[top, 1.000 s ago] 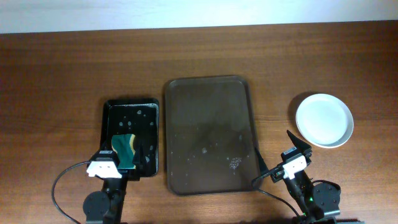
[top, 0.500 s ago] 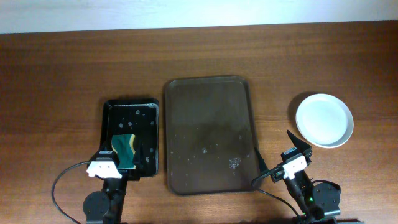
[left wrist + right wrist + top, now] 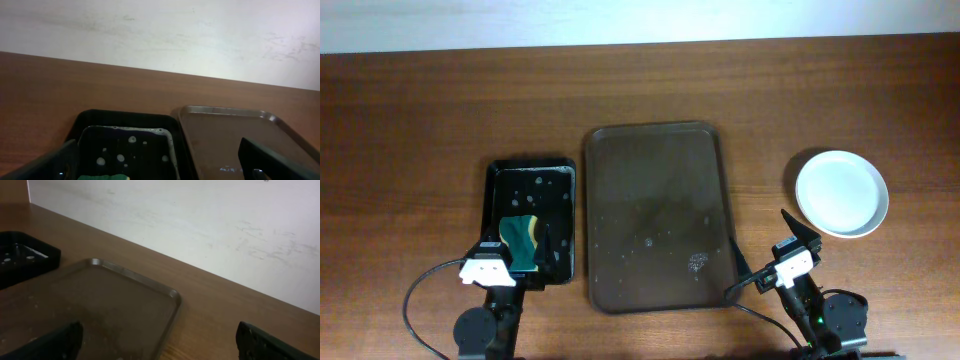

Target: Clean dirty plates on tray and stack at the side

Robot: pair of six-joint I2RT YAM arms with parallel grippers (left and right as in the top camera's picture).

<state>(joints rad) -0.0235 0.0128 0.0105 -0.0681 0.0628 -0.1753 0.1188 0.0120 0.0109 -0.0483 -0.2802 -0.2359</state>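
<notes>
The dark-brown tray [image 3: 655, 215] lies at the table's centre with no plates on it, only a few foam specks; it also shows in the left wrist view [image 3: 235, 135] and the right wrist view [image 3: 110, 305]. The white plates [image 3: 841, 193] sit on the table to its right, seen as one clean round disc, and how many are stacked cannot be told. My left gripper [image 3: 523, 255] [image 3: 165, 170] is open over the near end of the small black tray. My right gripper [image 3: 767, 250] [image 3: 160, 347] is open and empty at the brown tray's near right corner.
A glossy black tray [image 3: 530, 222] [image 3: 125, 140] with foam drops lies left of the brown tray. A green and yellow sponge [image 3: 520, 240] [image 3: 102, 177] lies in it below my left gripper. A white wall runs behind the table.
</notes>
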